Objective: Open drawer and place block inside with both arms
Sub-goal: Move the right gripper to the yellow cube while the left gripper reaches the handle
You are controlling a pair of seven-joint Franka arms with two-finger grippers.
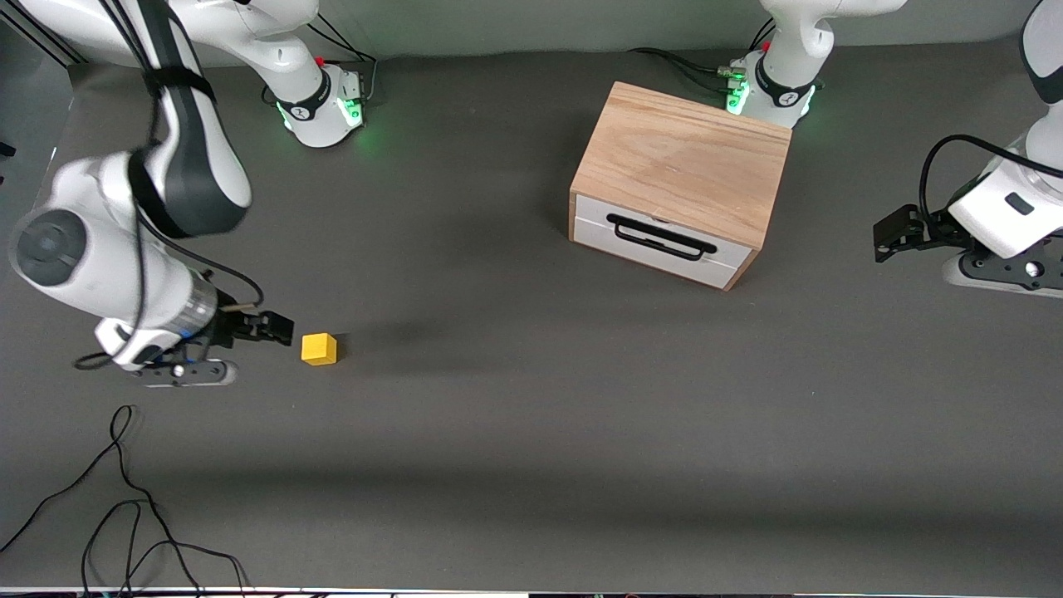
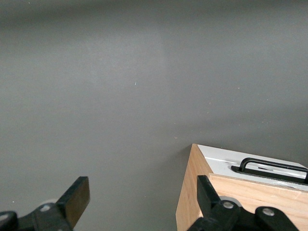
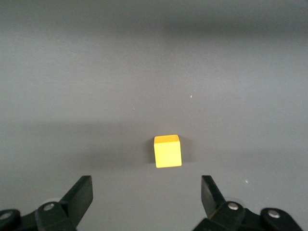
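both wrist views alone show wide, empty jaws: right gripper [image 3: 144, 197] raised near the block [image 1: 319, 349] on the tabletop [image 1: 531, 432], left gripper [image 2: 139, 202] near the cabinet [image 1: 681, 162]. its drawer [image 1: 660, 241] is shut, contents hidden.

The cabinet [image 1: 681, 170] stands on the worktop [image 1: 531, 432] toward the left arm's end, its drawer [image 1: 660, 241] shut. The block [image 1: 319, 349] lies at the cabinet's eight o'clock, nearer the front camera, toward the right arm's end. Cables [image 1: 124, 507] lie at the block's seven o'clock.
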